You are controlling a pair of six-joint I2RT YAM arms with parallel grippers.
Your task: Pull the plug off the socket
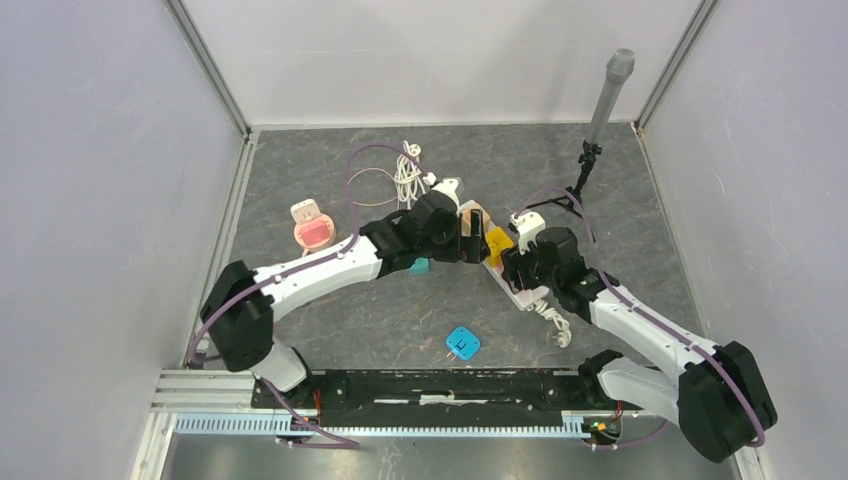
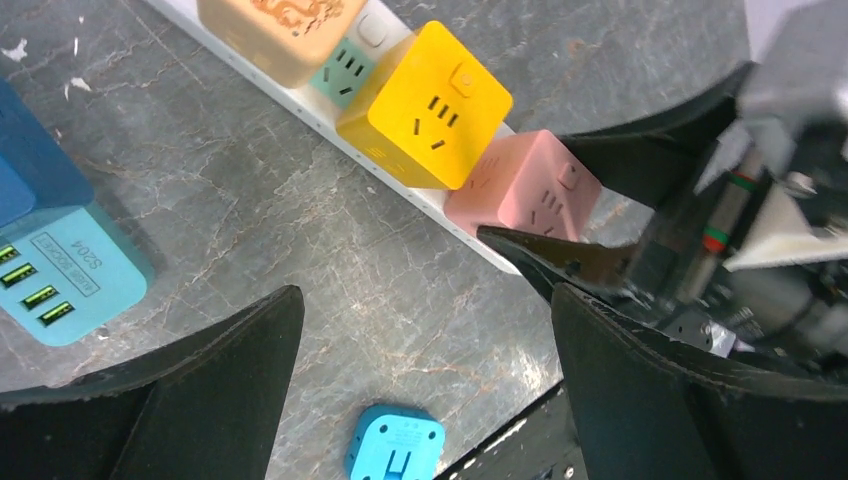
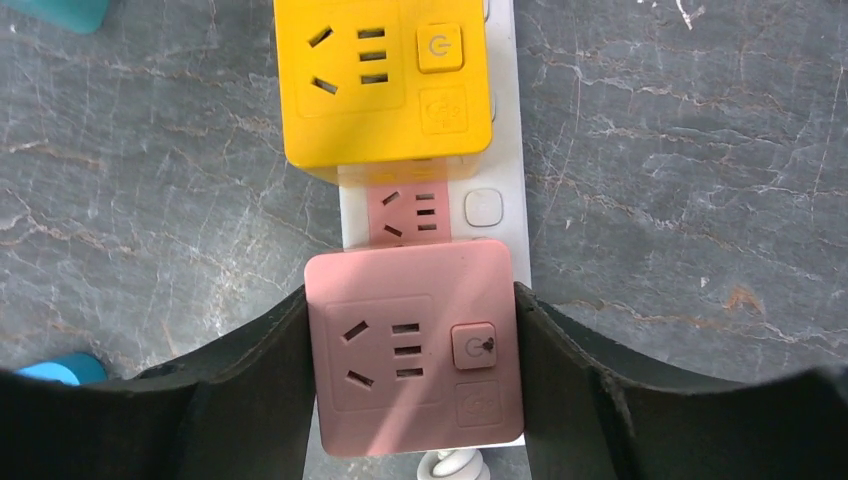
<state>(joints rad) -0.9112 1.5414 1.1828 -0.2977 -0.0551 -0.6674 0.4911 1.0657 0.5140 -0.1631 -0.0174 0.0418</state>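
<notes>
A white power strip [image 3: 490,210] lies on the grey table with cube plugs on it. The pink cube plug [image 3: 415,345] sits at the strip's cord end, next to a yellow cube plug [image 3: 380,75]. My right gripper [image 3: 412,370] is shut on the pink cube, one finger on each side. In the left wrist view the pink cube [image 2: 525,185], the yellow cube [image 2: 425,105] and a peach cube [image 2: 280,30] stand in a row on the strip [image 2: 300,100]. My left gripper [image 2: 425,380] is open and empty above bare table beside the strip. From above, the left gripper [image 1: 470,240] and right gripper [image 1: 515,265] face each other.
A loose blue cube plug [image 1: 462,344] lies near the front rail. A light blue USB charger [image 2: 60,275] lies left of the strip. A pink and peach object [image 1: 312,227], a coiled white cable [image 1: 408,175] and a tripod with a grey tube [image 1: 600,120] stand farther back.
</notes>
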